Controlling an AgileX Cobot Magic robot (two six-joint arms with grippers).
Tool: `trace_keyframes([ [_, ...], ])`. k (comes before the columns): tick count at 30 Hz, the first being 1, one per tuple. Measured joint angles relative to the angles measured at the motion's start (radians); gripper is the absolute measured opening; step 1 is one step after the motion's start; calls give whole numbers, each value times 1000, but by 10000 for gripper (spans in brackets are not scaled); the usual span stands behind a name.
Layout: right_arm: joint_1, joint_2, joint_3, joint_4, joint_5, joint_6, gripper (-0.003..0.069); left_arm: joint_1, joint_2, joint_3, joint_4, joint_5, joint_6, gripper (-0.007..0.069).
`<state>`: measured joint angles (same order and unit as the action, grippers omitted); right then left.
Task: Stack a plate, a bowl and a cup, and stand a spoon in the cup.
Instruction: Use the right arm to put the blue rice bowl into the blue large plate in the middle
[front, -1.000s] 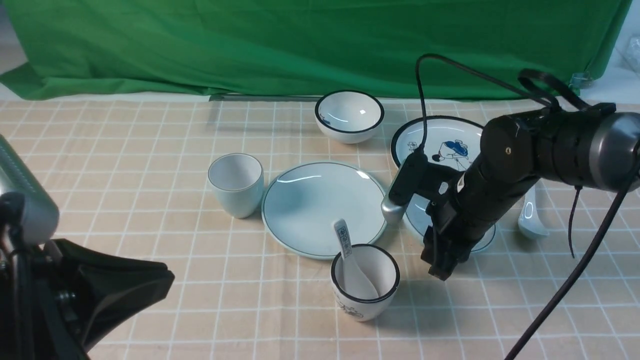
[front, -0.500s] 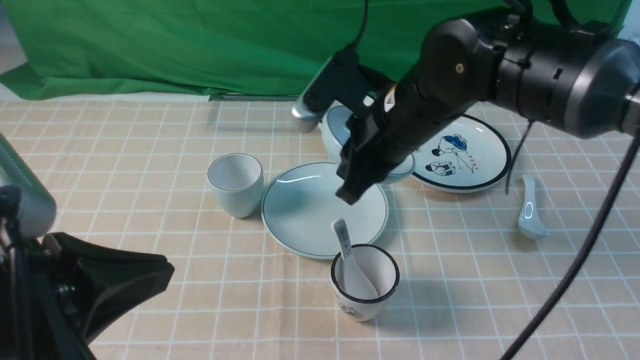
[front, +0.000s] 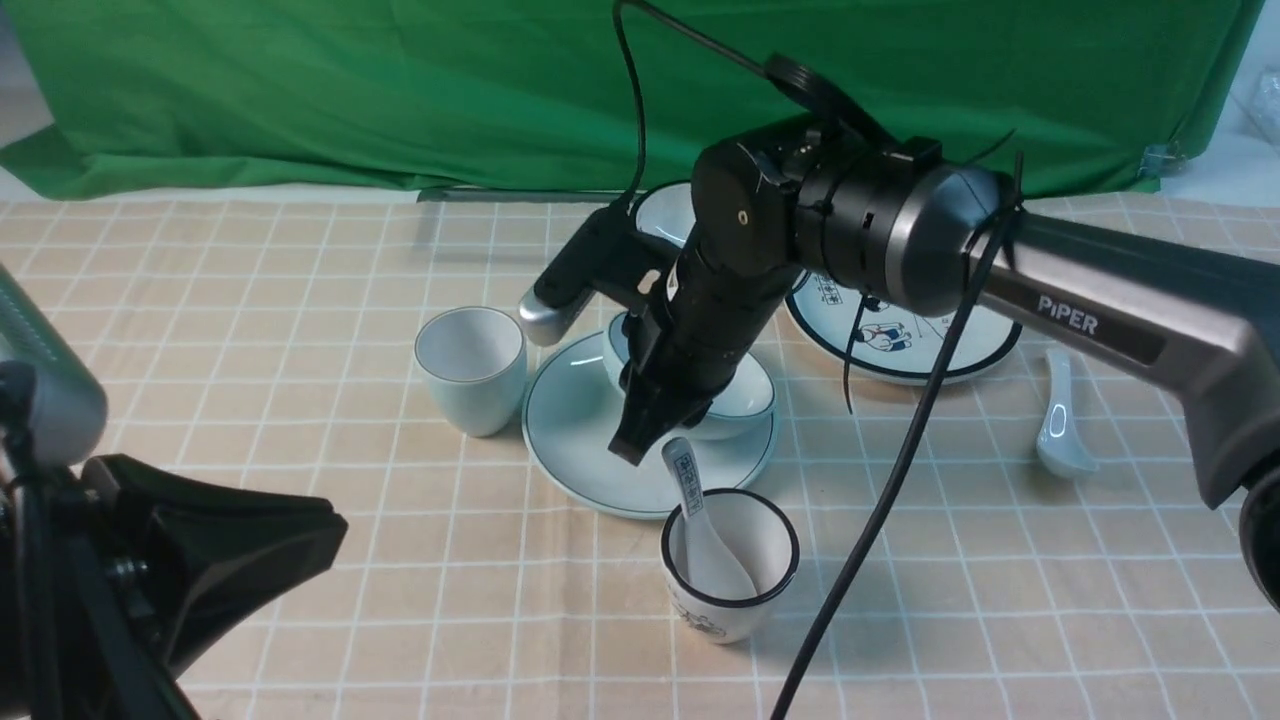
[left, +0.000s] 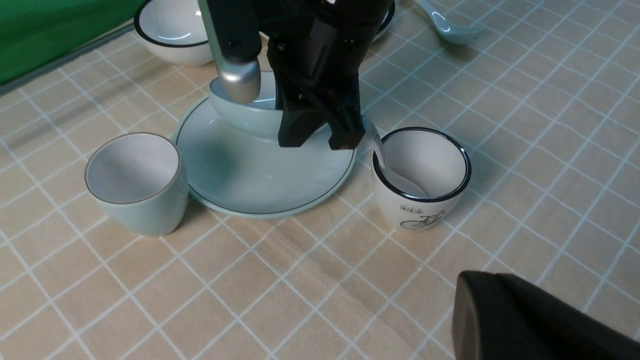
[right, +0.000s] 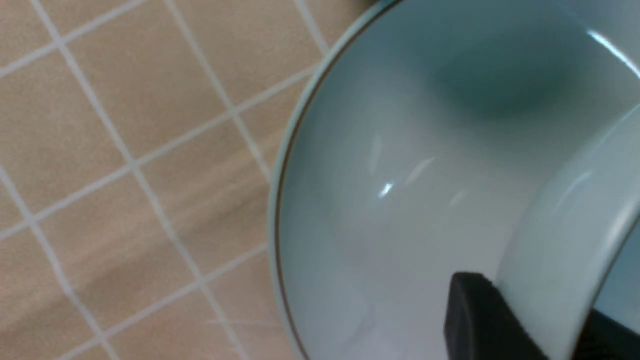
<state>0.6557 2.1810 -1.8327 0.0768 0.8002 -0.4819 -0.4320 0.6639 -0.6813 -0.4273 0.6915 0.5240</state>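
A: So, from the front, what has the right gripper (front: 655, 432) got?
B: It is clamped on the rim of the bowl (front: 742, 395), with the plate (front: 570, 445) directly beneath. Whether bowl and plate touch, I cannot tell. The cup (front: 470, 368) stands to the gripper's left, just beside the plate. The spoon (front: 1062, 425) lies well off to its right.
A: And the left gripper (front: 250, 555)?
B: High, and well apart from all of it. Its jaws are together.
A: The left wrist view?
B: The right gripper (left: 320, 140) points down over the plate (left: 260, 182), with the bowl (left: 245, 112) just behind its fingers (left: 295, 132). A black-rimmed cup (left: 425, 175) stands just beside one fingertip, and the cup (left: 135, 185) is off to the other side. Only a dark edge of the left gripper (left: 520, 315) shows.
A: Right wrist?
B: The bowl (right: 575, 225) has its wall pinched in the right gripper (right: 545, 322), with the plate (right: 400, 175) below.
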Motion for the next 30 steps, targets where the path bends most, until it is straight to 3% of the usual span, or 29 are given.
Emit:
trace_keyframes([
  [9, 8, 6, -5, 2, 7, -1, 136, 0, 0, 0, 0, -5, 0, 7],
  [16, 12, 19, -6, 2, 46, -1, 360, 0, 0, 0, 0, -5, 0, 7],
  [19, 16, 6, -6, 2, 49, -1, 418, 0, 0, 0, 0, -5, 0, 7],
  [27, 16, -84, -6, -33, 74, 0, 433, 0, 35, -8, 2, 15, -3, 7],
  [30, 16, -179, -6, -85, 133, 29, 393, 0, 147, -73, 30, 78, -15, 7],
])
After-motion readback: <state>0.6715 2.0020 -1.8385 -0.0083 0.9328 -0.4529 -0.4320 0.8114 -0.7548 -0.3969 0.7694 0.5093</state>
